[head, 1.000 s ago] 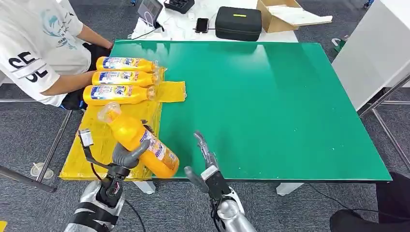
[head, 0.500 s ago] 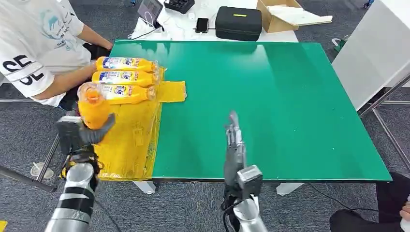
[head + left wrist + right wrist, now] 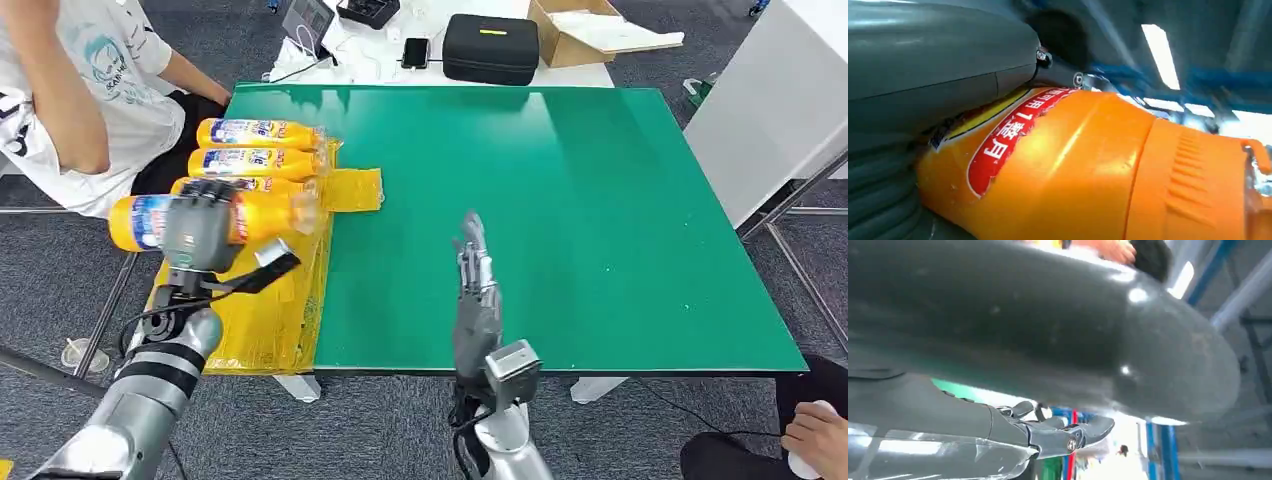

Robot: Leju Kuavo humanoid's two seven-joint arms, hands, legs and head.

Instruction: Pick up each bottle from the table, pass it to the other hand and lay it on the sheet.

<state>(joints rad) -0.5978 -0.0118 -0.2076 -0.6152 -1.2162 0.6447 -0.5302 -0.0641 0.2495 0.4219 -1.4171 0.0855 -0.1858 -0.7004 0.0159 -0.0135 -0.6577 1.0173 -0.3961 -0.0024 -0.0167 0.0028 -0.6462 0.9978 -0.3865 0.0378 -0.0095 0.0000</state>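
1. Orange plastic bottle with a blue-and-white label (image 3: 215, 217): gripped in the left hand (image 3: 198, 232), long axis lying sideways above the yellow plastic sheet (image 3: 262, 300).
2. Right hand (image 3: 474, 270): fingers straight, close together, holding nothing.
3. Three like bottles (image 3: 262, 133): lying just beyond.
4. Green surface (image 3: 560, 220): roomy; sheet's near part free.

A yellow bottle (image 3: 215, 219) with a blue and white label lies level in the air, gripped around its middle, its clear-capped neck pointing to 3 o'clock. Three more like it (image 3: 258, 133) lie side by side on the yellow sheet (image 3: 270, 300) at the green surface's (image 3: 560, 200) 9 o'clock edge, necks also toward 3 o'clock.
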